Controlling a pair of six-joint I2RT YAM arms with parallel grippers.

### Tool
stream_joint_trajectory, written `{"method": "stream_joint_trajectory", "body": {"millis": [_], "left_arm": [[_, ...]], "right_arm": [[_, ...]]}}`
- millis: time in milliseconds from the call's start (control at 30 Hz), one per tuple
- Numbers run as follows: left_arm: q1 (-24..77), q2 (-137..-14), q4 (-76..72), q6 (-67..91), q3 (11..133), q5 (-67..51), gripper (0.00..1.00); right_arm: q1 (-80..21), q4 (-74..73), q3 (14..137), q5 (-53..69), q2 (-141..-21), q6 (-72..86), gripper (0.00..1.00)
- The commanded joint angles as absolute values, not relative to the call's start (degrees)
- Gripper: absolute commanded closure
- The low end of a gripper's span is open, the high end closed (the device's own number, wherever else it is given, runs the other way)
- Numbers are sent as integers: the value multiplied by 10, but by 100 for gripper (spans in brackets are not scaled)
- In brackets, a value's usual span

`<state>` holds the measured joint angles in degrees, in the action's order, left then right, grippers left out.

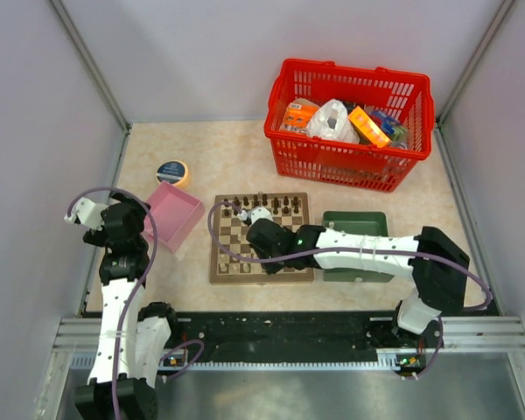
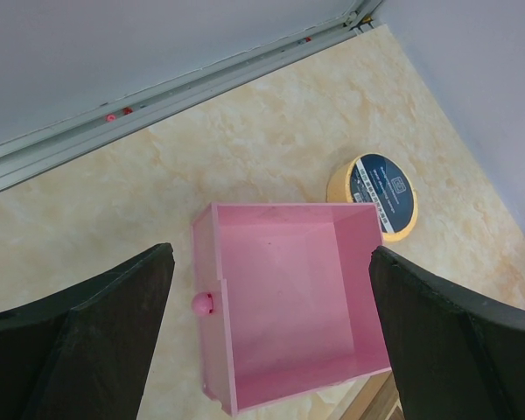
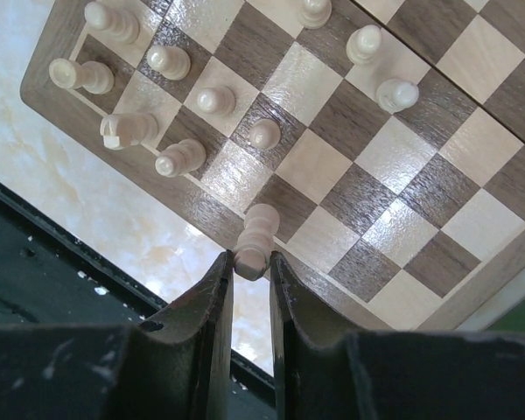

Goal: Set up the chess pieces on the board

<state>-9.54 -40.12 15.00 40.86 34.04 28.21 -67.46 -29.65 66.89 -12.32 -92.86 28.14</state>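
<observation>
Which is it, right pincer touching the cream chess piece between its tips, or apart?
Touching. In the right wrist view the right pincer squeezes the cream chess piece from both sides, with no gap showing.

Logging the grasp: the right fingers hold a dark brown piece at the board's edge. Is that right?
Not quite. The right wrist view shows the piece is pale cream, not dark brown. The right fingers do hold it at the board's edge.

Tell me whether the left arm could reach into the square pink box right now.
Probably yes: the open left gripper faces the square pink box with nothing between.
</observation>
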Motion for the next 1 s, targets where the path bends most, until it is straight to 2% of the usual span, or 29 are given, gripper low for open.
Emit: {"method": "stream_joint_trajectory", "body": {"millis": [0,967], "left_arm": [[-99,-395,136,410,335,292,1],[-102,-400,132,407,333,295,1]], "right_arm": [[-690,-267,709,-134,-948,285,85],[-696,-268,737,-129,-997,272,85]]}}
